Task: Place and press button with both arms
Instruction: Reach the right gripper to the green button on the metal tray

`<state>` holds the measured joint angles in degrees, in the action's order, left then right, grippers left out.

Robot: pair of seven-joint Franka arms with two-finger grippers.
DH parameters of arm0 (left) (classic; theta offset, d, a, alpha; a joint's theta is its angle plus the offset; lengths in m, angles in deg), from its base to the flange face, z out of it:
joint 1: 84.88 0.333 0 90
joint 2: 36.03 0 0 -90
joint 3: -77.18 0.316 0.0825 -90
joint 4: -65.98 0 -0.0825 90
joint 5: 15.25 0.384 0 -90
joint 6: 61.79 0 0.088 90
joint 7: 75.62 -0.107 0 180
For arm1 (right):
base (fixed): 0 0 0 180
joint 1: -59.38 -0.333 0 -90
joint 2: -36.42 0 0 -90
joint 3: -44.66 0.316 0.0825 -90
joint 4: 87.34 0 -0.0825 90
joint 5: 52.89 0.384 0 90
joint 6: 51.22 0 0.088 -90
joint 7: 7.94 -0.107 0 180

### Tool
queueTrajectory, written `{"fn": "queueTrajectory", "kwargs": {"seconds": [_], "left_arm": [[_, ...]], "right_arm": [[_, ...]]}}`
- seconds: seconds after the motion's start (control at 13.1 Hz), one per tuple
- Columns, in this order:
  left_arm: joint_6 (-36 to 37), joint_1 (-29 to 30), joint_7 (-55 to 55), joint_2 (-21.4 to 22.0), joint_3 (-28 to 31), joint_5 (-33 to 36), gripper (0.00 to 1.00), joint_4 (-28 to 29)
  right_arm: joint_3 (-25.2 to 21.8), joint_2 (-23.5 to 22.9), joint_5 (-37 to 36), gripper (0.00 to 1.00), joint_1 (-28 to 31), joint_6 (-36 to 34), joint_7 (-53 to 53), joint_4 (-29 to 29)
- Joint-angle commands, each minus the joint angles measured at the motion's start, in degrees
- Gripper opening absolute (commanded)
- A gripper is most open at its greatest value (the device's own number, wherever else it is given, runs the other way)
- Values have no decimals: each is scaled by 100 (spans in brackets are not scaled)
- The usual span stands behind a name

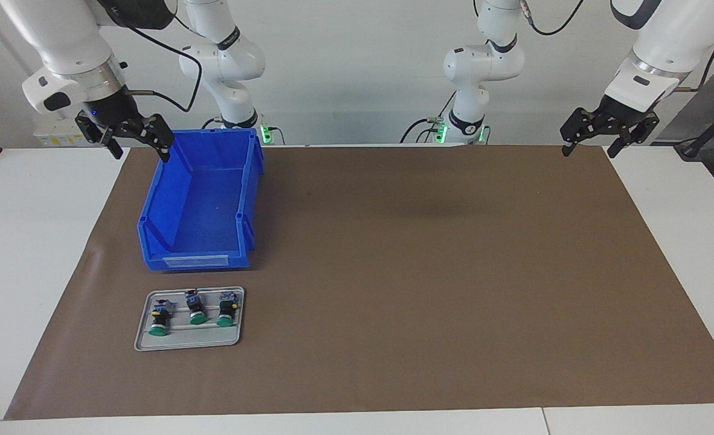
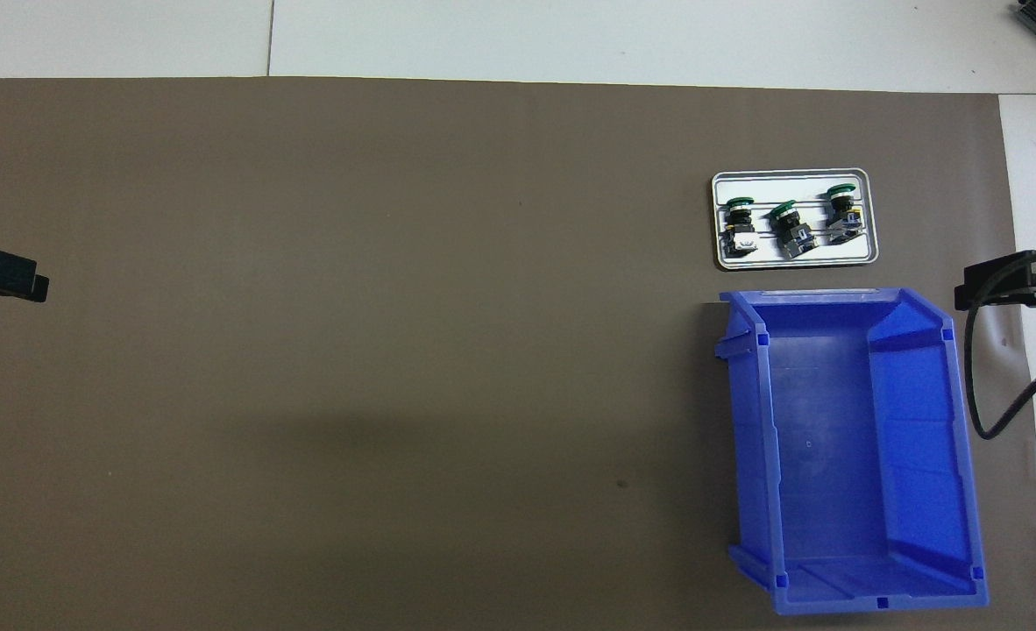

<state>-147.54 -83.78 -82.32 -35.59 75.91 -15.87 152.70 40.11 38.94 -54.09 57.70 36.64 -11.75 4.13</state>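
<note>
The right jaws (image 1: 135,140) are being held spread and empty high up near the bin's (image 1: 203,199) end farthest from the robots. Below them, past the bin, three green buttons (image 1: 195,309) are being carried on a grey tray (image 1: 145,338) on the surface (image 1: 429,272). The left jaws (image 1: 595,140), spread and empty, are being held well apart from everything.

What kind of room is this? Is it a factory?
Probably a robot lab or test bench, not a factory line. Two white arms, left gripper and right gripper, wait above a table with a brown mat, a blue bin and a small tray of green buttons.
</note>
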Motion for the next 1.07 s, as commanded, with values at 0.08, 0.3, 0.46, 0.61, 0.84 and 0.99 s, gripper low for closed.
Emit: {"fn": "queueTrajectory", "kwargs": {"seconds": [0.08,0.3,0.46,0.61,0.84,0.99], "left_arm": [[14,39,-16,140,-22,97,100,152],[14,39,-16,140,-22,97,100,152],[14,39,-16,140,-22,97,100,152],[14,39,-16,132,-31,97,100,152],[14,39,-16,140,-22,97,100,152],[14,39,-16,140,-22,97,100,152]], "right_arm": [[15,117,102,100,89,-32,12,126],[6,126,102,100,88,-50,-24,152],[15,126,102,100,80,29,29,152],[15,82,15,100,10,291,20,213],[24,-251,31,100,18,914,38,258],[33,-707,102,100,44,1310,82,161]]}}
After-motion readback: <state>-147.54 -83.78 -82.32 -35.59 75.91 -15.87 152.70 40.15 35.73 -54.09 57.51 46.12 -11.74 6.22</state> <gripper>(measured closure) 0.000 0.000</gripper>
